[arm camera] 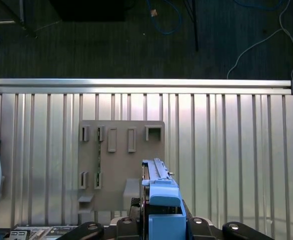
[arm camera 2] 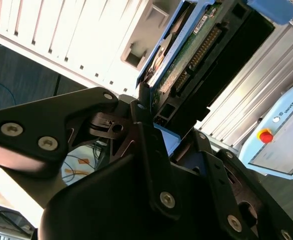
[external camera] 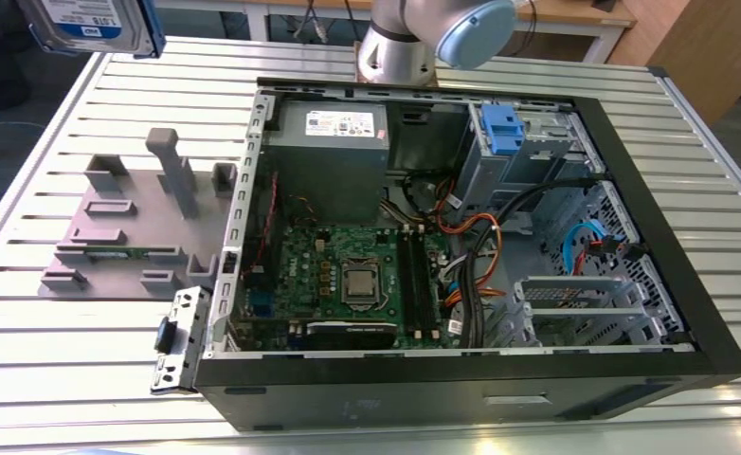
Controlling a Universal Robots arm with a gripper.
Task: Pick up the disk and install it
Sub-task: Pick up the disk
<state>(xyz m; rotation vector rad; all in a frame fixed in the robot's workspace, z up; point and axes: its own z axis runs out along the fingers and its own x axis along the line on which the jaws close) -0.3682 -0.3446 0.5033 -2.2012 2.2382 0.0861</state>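
One disk [external camera: 93, 24] is in play, and it hangs in the air at the exterior view's upper left, above the far corner of the slatted metal table [external camera: 725, 190], well apart from the case. One gripper [arm camera: 160, 220] is clamped on it: in both wrist views the black fingers [arm camera 2: 146, 130] press against the drive's end, with the blue bracket and the green circuit side of the disk [arm camera 2: 186, 55] sticking out beyond them. In the first wrist view the disk [arm camera: 159, 195] appears edge-on, over one grey fixture plate [arm camera: 121, 165] that lies flat on the table. One open computer case [external camera: 674, 313] lies on its side beside that plate [external camera: 105, 227]. Inside it sit one grey power supply [external camera: 330, 142], one green motherboard [external camera: 333, 256] and one blue latch piece [external camera: 502, 128] at the drive bay.
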